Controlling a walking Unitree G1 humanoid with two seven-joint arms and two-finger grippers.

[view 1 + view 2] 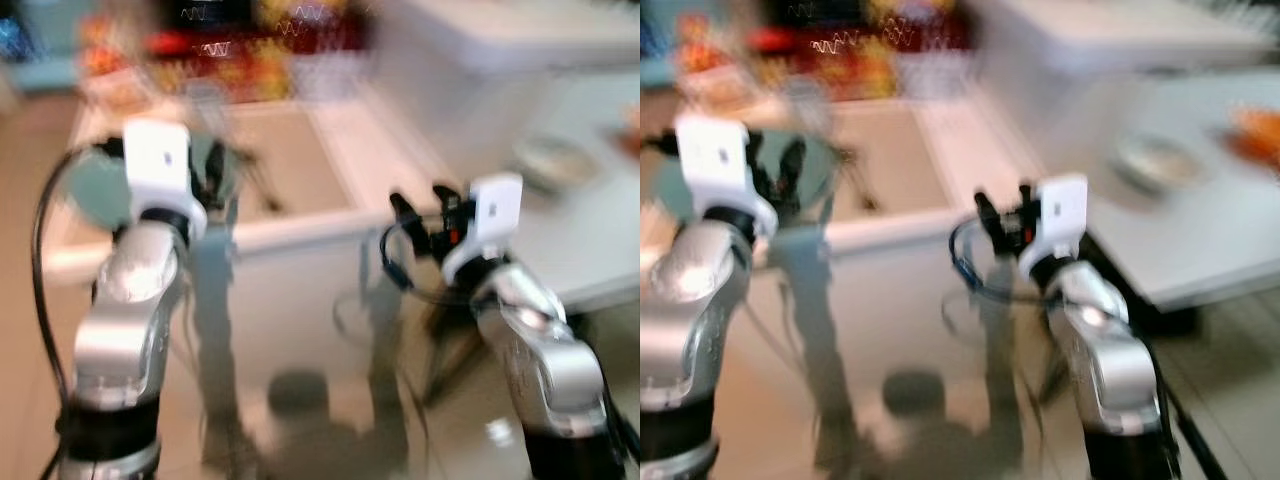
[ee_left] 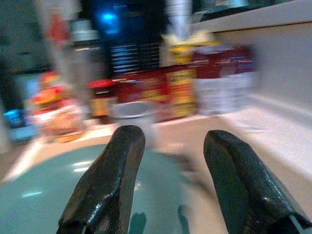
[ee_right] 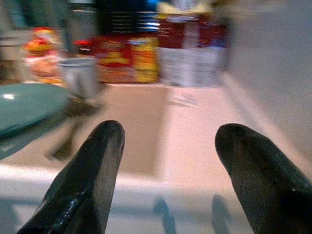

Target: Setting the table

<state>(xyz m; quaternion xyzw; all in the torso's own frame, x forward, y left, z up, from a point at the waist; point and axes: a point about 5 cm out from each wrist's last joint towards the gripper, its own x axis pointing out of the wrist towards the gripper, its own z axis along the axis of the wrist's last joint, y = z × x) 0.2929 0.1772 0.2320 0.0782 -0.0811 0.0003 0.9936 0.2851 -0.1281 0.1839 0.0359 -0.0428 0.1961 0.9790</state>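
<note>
Blurred counter (image 1: 300,170); left pincer (image 2: 170,185) spread above teal plate (image 2: 39,195), right pincer (image 3: 170,180) spread.

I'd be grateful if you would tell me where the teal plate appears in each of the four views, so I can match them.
Left eye view: the teal plate sits at left, behind the left arm's wrist.
Right eye view: upper left, partly behind the left gripper.
Left wrist view: low in the picture, under the fingers.
Right wrist view: at the picture's left edge.
Shared landmark: the row of red and yellow packages on the back of the counter.
</note>
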